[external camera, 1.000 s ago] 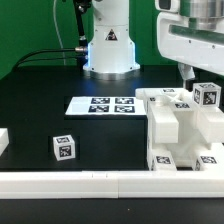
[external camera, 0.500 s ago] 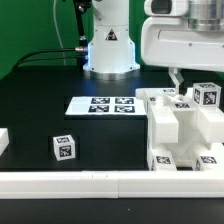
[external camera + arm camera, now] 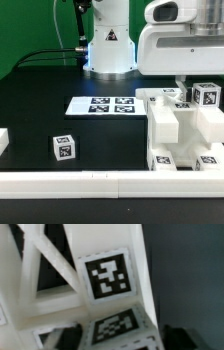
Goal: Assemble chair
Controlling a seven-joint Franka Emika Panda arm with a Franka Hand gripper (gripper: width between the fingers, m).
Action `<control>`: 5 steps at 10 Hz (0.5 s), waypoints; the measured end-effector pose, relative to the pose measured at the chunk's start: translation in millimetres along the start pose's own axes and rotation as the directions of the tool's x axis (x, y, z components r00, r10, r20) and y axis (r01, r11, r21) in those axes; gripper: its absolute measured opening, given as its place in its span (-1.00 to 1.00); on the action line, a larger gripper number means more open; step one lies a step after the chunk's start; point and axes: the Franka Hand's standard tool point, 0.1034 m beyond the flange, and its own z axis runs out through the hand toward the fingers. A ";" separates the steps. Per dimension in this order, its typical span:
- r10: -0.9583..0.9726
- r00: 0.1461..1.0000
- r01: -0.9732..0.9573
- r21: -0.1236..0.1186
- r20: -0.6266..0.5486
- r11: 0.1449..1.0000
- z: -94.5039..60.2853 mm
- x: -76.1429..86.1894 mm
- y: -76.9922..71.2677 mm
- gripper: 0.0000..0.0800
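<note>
Chair pieces (image 3: pixel 180 125) sit clustered; the tool (image 3: pixel 183 86) has swung in over them, grip impossible to tell; one loose block (image 3: pixel 63 148), one marker board (image 3: pixel 100 104).

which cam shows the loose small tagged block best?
Exterior view: the small block stands alone on the black table, whole, tag facing the camera. The wrist view shows none of it, only a braced panel with tags, close up.
</note>
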 end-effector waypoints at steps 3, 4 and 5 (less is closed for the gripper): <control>0.255 0.967 -0.255 0.000 -0.001 0.967 0.3 0.2 -1.5 -0.34; 0.364 0.931 -0.364 0.001 -0.002 0.931 0.3 1.4 -2.5 -0.34; 0.478 0.878 -0.478 -0.002 0.000 0.878 0.1 1.7 -1.8 -0.34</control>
